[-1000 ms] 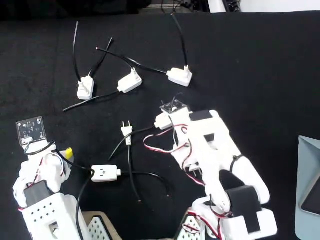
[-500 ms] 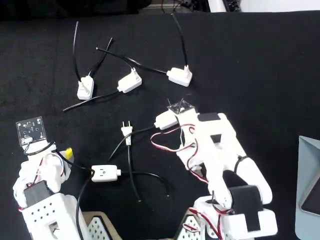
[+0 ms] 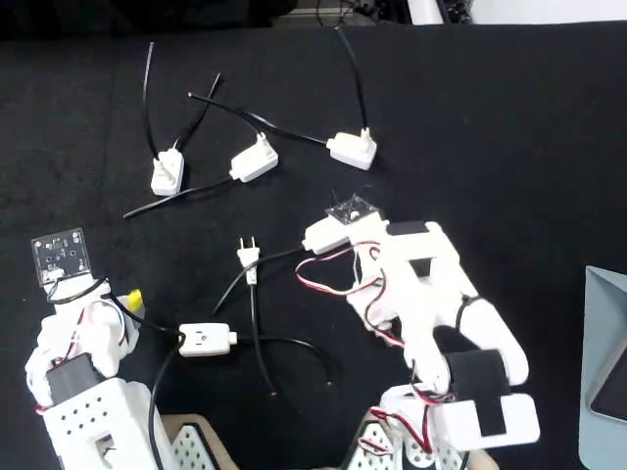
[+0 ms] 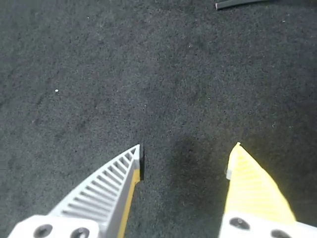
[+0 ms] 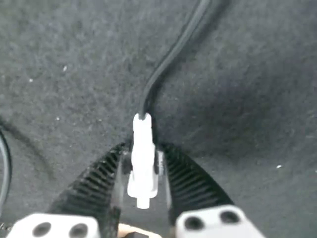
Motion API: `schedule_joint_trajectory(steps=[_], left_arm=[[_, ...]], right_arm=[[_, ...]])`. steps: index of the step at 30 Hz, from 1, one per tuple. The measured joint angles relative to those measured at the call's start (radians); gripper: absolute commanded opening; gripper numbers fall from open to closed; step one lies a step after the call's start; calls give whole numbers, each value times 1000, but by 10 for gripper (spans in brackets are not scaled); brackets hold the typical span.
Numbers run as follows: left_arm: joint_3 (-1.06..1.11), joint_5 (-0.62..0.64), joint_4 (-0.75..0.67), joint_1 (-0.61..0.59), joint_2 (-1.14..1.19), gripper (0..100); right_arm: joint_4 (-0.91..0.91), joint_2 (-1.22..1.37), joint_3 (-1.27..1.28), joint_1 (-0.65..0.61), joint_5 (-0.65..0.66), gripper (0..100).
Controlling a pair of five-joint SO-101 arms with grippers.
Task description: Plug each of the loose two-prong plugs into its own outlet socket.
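Nearest, the left gripper is set wide open above the black table cloth. Farther out, a small white plug on a black cable is clamped in the right gripper, its long axis in line with the fingers. A white rectangular outlet socket lies apart at twelve o'clock.
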Motion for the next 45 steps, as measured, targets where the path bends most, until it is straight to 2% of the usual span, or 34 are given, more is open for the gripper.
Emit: schedule_joint_trajectory(steps=[6, 11, 17, 22, 25, 32, 38, 45], left_arm=[[0, 0, 0, 0, 0, 281], [0, 0, 0, 0, 0, 281], [0, 2, 0, 0, 0, 281], [-60, 97, 0, 6, 0, 281], [-112, 141, 0, 78, 0, 281], [-187, 239, -32, 356, 0, 280], [-190, 270, -157, 491, 2, 247], [-196, 270, -176, 666, 2, 245]], right_arm=[[2, -3, -8, 26, 6, 11], [100, -72, -17, 26, 5, 11], [150, -284, -55, 14, 5, 11], [140, -512, -25, -81, -3, 11], [81, -646, 32, -155, -63, 11], [-126, -841, 178, -342, -183, 11], [-310, -879, 255, -483, -264, 11], [-385, -879, 279, -605, -270, 11]])
